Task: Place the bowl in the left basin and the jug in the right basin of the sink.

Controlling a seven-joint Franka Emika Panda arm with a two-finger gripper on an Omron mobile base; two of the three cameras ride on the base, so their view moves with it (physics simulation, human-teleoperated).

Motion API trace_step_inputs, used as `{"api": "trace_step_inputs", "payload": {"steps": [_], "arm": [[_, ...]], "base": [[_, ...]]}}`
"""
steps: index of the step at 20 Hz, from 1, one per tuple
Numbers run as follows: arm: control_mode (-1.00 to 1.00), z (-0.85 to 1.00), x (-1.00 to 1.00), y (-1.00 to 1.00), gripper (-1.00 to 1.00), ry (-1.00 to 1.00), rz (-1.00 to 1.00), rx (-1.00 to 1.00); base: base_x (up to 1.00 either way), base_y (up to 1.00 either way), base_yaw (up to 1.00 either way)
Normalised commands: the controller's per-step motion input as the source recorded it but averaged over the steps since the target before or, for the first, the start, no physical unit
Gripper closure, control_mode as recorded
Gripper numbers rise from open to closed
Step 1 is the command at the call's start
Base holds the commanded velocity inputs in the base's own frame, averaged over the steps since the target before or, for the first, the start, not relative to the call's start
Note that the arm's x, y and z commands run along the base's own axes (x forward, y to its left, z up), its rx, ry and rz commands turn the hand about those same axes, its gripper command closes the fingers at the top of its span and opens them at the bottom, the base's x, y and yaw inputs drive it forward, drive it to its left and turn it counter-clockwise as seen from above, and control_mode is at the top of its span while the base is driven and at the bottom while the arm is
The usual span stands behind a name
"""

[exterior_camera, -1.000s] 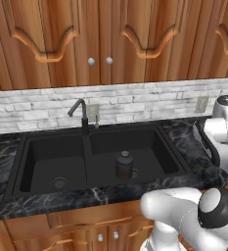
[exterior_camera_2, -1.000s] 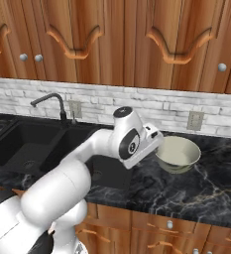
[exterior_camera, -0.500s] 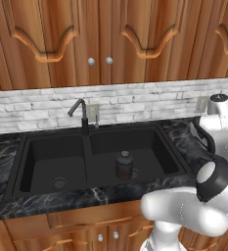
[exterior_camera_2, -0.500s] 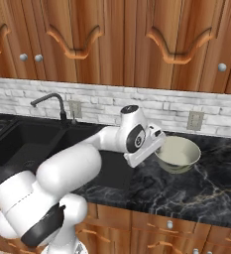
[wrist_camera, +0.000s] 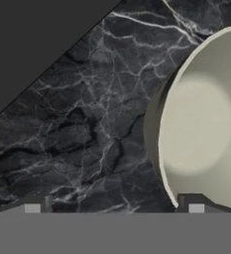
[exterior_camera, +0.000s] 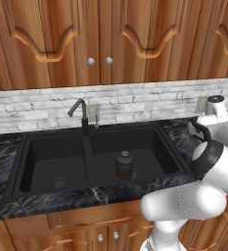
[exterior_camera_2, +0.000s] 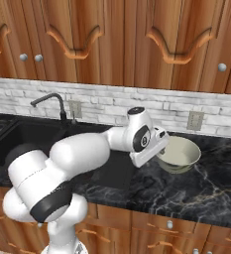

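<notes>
Standing in the right basin [exterior_camera: 149, 152] of the sink [exterior_camera: 17, 162], the jug [exterior_camera: 124, 164] was judged placed, while the bowl [exterior_camera_2: 179, 153] sat on the surface [exterior_camera_2: 206, 188], unheld, beside the wide-open hand [exterior_camera_2: 159, 149].

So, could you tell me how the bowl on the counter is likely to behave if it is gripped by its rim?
The bowl looks rigid, probably ceramic, so it should hold its shape. Its smooth rim may slip. Wide and low on the counter, it seems unlikely to tip, though a sideways push could slide it.
</notes>
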Motion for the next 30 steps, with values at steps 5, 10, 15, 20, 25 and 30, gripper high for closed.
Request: {"api": "trace_step_inputs", "payload": {"steps": [5, 10, 15, 20, 25, 30], "arm": [[-1.0, -0.21, 0.19, -0.13, -1.0, 0.0, 0.0, 0.01], [-1.0, -0.14, 0.24, -0.13, -1.0, 0.0, 0.0, 0.0], [-1.0, -0.08, 0.21, -0.13, -1.0, 0.0, 0.01, 0.01], [-1.0, -0.08, 0.22, -0.12, -1.0, 0.04, 0.01, 0.01], [-1.0, -0.11, 0.18, -0.13, -1.0, 0.05, 0.01, 0.04], [-1.0, -0.13, 0.16, -0.09, -1.0, 0.04, 0.01, 0.05]], "base": [[0.0, 0.0, 0.0], [0.0, 0.0, 0.0], [0.0, 0.0, 0.0], [0.0, 0.0, 0.0], [0.0, 0.0, 0.0], [0.0, 0.0, 0.0]]}}
